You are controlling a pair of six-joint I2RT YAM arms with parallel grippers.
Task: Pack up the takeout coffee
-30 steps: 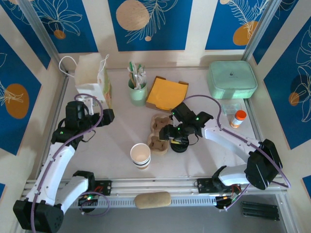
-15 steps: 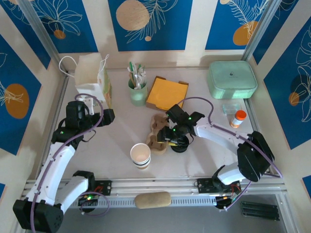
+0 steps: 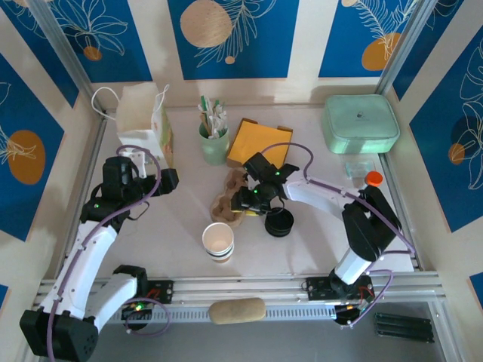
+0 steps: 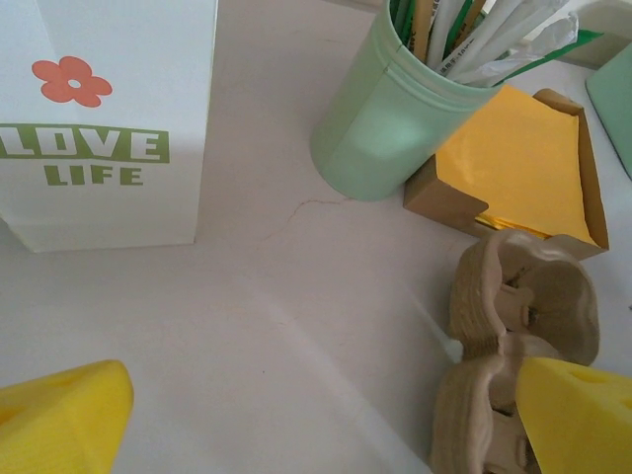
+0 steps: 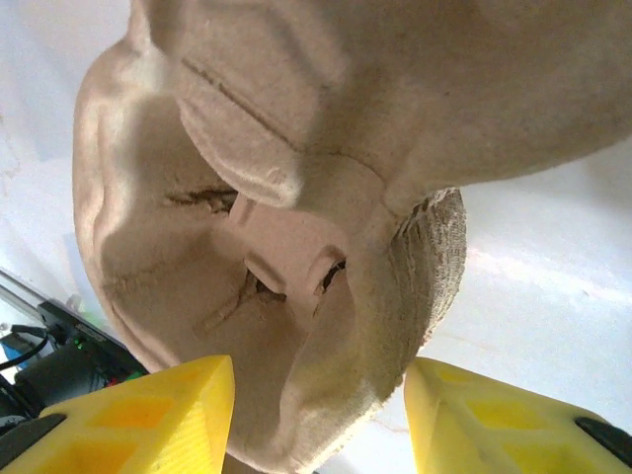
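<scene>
The takeout coffee cup (image 3: pixel 218 242), white outside and tan inside, stands open and upright near the front middle of the table. Its black lid (image 3: pixel 279 222) lies to the right of it. My right gripper (image 3: pixel 243 200) is low at the brown pulp cup carrier (image 3: pixel 226 202). In the right wrist view the gripper (image 5: pixel 318 410) has its yellow fingers on either side of the carrier's end (image 5: pixel 296 227), with a thin gap at the right finger. My left gripper (image 3: pixel 172 181) hangs wide open over bare table at the left, holding nothing; its open jaws (image 4: pixel 321 425) point toward the carrier (image 4: pixel 523 306).
A white paper bag (image 3: pixel 147 121) stands at the back left, and a mint cup of utensils (image 3: pixel 214 139) beside it. Behind the carrier is a box of yellow napkins (image 3: pixel 260 145). A mint lidded container (image 3: pixel 361 124) and an orange-capped bottle (image 3: pixel 372 179) are at the right.
My right arm has swung left and its jaws have narrowed. The carrier has shifted left with it, away from the black lid. The left arm has not moved.
</scene>
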